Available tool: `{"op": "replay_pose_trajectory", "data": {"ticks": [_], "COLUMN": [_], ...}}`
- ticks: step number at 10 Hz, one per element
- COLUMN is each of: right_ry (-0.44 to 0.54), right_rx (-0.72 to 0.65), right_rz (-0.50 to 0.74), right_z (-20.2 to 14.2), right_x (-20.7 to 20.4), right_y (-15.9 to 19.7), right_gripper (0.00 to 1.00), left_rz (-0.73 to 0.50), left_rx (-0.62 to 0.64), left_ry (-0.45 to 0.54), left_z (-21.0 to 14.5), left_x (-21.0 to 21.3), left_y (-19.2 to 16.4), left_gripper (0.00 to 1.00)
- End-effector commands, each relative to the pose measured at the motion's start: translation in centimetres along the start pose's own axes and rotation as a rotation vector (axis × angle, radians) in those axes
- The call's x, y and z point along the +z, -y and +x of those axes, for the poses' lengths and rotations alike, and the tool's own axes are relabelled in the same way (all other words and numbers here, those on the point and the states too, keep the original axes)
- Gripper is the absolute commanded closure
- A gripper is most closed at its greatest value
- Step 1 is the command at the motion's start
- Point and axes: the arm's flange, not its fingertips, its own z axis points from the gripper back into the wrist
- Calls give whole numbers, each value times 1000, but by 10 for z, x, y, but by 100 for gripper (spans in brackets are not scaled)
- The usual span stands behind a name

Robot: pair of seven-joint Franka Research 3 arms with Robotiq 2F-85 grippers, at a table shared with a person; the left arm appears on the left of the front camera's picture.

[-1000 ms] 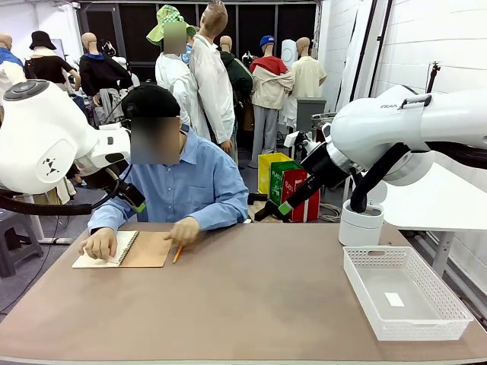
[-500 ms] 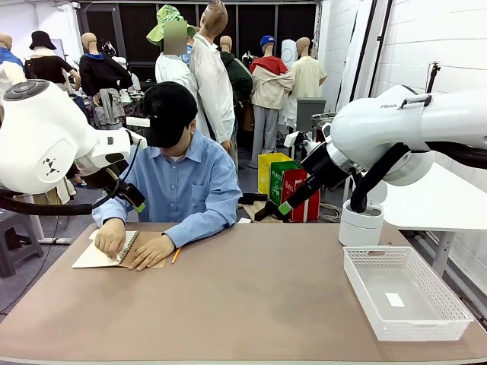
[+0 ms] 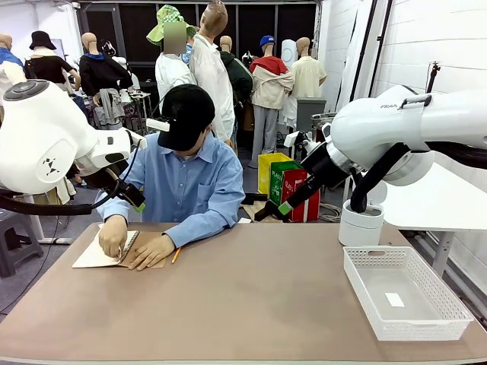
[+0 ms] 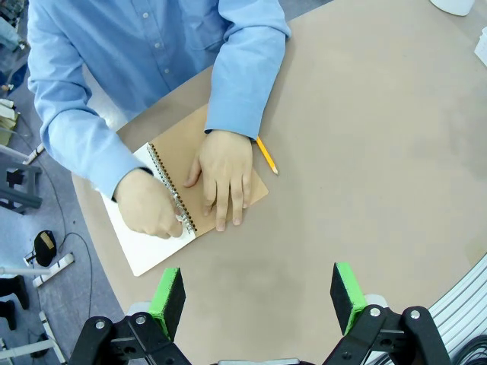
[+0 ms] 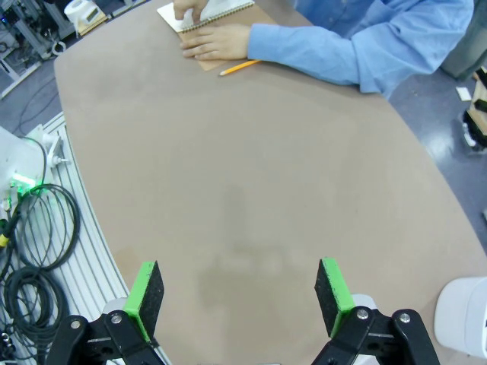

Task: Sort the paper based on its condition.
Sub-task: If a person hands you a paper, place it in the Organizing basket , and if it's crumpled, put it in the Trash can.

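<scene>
A spiral notebook [image 3: 91, 257] with a brown cover [image 4: 186, 141] lies open at the table's far left in front of the person. One hand [image 4: 148, 205] pinches its white page at the spiral, and the other hand [image 4: 221, 175] lies flat on the cover. The paper, as a loose sheet, is out of view. My left gripper [image 3: 135, 199] hangs above the notebook, its jaws open [image 4: 259, 300] and holding nothing. Raised over the table's far right, my right gripper [image 3: 274, 209] is also open and holds nothing [image 5: 240, 296].
An orange pencil [image 3: 176, 255] lies just right of the notebook. A white mesh tray [image 3: 358, 274] stands at the near right with a tiny white scrap [image 3: 394, 299] in it. A white cylinder [image 3: 361, 224] sits behind the tray.
The person has bent over the notebook, laid the pencil down, put one hand flat on the cover and moved the other to the spiral. Neither arm has moved.
</scene>
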Motion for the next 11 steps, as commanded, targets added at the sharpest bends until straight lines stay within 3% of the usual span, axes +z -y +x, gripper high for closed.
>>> {"op": "replay_pose_trajectory", "data": {"ticks": [1,11], "right_ry": [-7,-7], "right_rx": [-6,-6], "right_rz": [-11,-11], "right_z": [2,2], "right_x": [0,0], "right_y": [0,0], "right_gripper": [0,0], "left_rz": [-2,-2], "left_rx": [2,2], "left_ry": [1,1], "left_z": [0,0], "left_x": [0,0], "left_y": [0,0], "left_gripper": [0,0]}}
